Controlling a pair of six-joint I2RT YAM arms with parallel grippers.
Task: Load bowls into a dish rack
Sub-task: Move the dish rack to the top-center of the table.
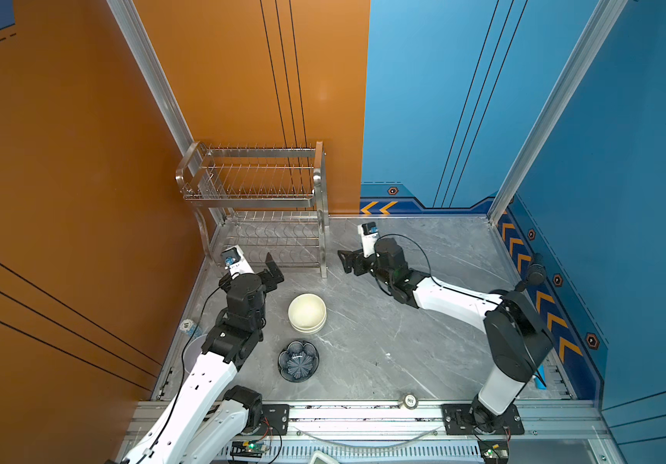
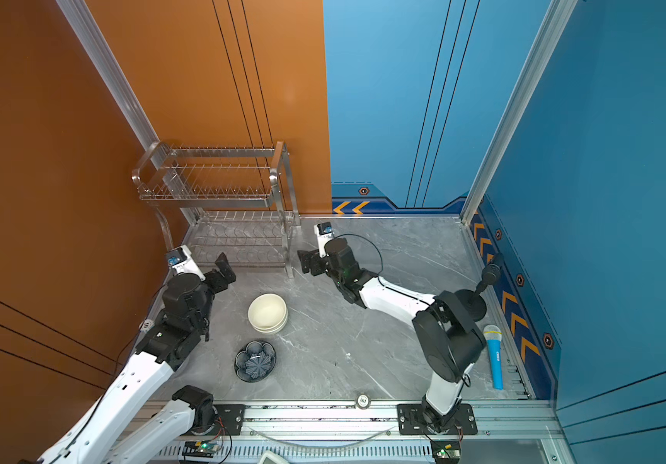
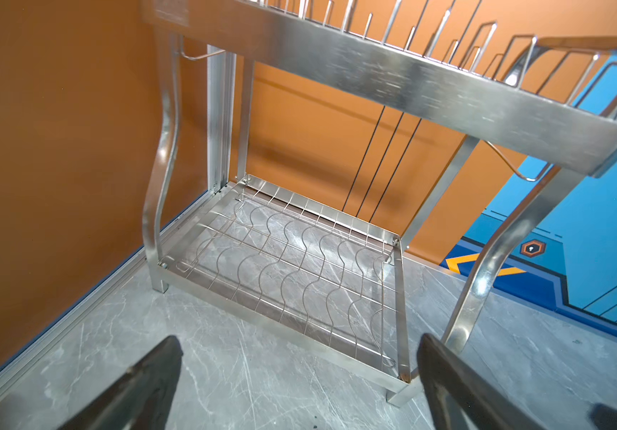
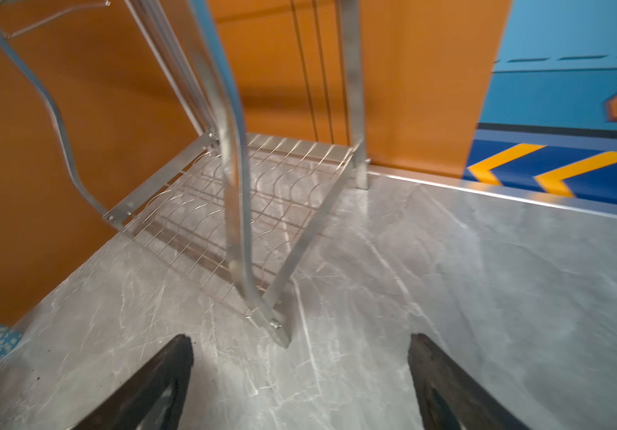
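Showing from above only: bowls (image 1: 307, 313)

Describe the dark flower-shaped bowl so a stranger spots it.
Find the two-tier steel wire dish rack in the far corner of the grey marble table. Nearer the front, past the cream-white round bowl stack, sits the dark blue-grey bowl: only it has a scalloped flower rim.
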